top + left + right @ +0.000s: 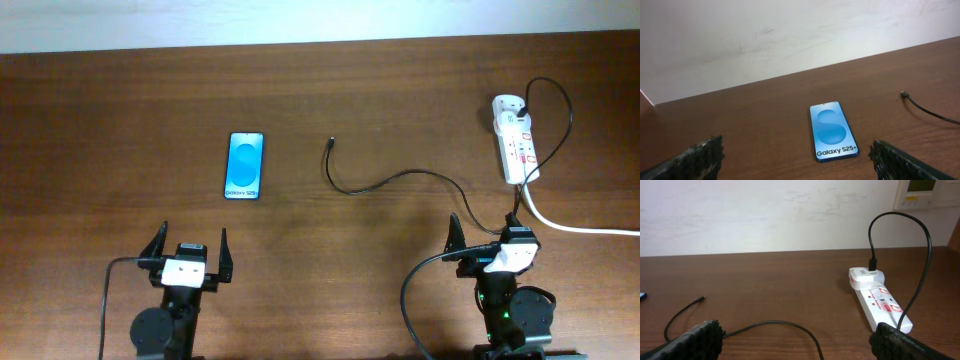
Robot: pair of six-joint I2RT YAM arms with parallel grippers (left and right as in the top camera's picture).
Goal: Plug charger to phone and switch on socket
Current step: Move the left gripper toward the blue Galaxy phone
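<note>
Phone [245, 166] left of centre on surface [120, 120], charger [400, 176] trailing from socket [515, 140] near far right corner, tip unplugged, left claw [191, 244], right claw [486, 232] both wide open, empty

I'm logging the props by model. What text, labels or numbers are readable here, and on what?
"Galaxy S25+": on the phone, at the foot of its screen, left wrist view.
Red markings on the socket: too small to read.
Label on the wall panel: blurred, unreadable.
</note>
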